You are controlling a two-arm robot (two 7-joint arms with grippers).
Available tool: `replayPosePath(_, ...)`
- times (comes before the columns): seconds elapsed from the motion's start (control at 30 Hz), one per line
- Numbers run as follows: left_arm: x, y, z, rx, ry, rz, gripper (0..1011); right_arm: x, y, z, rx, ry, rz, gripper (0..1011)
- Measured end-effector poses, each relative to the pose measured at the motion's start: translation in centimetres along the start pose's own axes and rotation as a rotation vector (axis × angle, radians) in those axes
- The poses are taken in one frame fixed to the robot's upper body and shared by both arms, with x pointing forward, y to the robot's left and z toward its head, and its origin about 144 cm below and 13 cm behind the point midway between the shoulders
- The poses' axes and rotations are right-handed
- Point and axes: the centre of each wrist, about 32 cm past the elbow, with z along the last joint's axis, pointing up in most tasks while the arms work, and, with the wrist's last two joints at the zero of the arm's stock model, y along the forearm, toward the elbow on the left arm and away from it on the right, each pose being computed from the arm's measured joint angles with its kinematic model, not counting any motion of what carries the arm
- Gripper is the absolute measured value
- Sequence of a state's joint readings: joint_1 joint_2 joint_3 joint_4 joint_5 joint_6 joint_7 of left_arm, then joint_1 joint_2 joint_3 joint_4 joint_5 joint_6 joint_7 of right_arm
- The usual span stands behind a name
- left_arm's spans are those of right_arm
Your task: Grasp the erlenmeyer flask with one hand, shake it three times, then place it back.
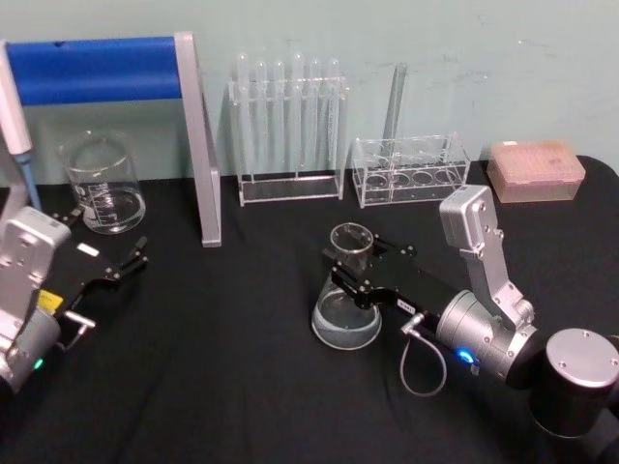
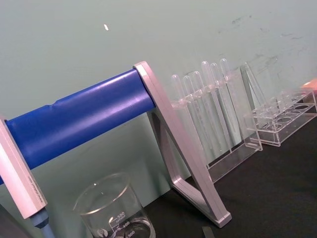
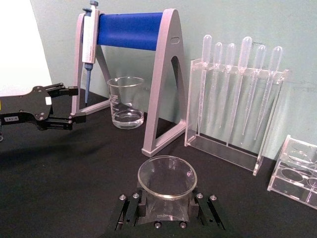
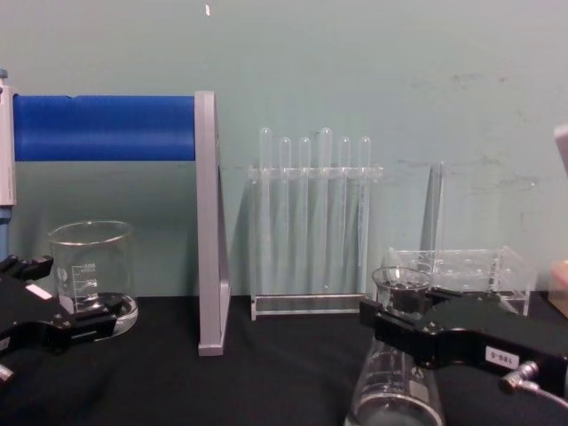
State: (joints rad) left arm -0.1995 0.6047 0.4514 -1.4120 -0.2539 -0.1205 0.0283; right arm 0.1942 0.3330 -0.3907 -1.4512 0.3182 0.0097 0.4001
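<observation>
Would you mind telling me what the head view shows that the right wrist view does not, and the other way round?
Only the head view shows the pink tip box and the flask's wide base with a little liquid. Only the right wrist view shows the whole pipette hanging on the blue stand. Both show the erlenmeyer flask with the right gripper at its neck, the left gripper open near the beaker, and the dropper rack.

Right tool (image 1: pixel 348 274) clamped — left tool (image 1: pixel 131 259) spread
</observation>
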Motion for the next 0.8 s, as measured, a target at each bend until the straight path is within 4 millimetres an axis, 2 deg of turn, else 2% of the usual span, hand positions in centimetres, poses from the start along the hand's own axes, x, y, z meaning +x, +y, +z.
replayPosePath(0.27, 0.0, 0.0, 0.0, 0.0, 0.0, 0.0, 1001, -0.03, -0.02, -0.13, -0.009, 0.003, 0.001, 489)
replayPosePath(0.37, 0.0, 0.0, 0.0, 0.0, 0.0, 0.0, 1001, -0.02, -0.02, -0.11, -0.008, 0.003, 0.001, 616)
replayPosePath(0.43, 0.0, 0.0, 0.0, 0.0, 0.0, 0.0, 1001, -0.02, -0.02, -0.12, -0.008, 0.003, 0.001, 629)
replayPosePath(0.53, 0.0, 0.0, 0.0, 0.0, 0.0, 0.0, 1001, -0.01, -0.02, -0.11, -0.008, 0.002, 0.0, 772)
replayPosePath(0.63, 0.0, 0.0, 0.0, 0.0, 0.0, 0.0, 1001, -0.01, -0.02, -0.1, -0.007, 0.002, 0.0, 824)
replayPosePath(0.67, 0.0, 0.0, 0.0, 0.0, 0.0, 0.0, 1001, 0.0, -0.02, -0.1, -0.007, 0.002, 0.0, 883)
replayPosePath(0.8, 0.0, 0.0, 0.0, 0.0, 0.0, 0.0, 1001, 0.02, -0.01, -0.08, -0.006, 0.002, -0.001, 978)
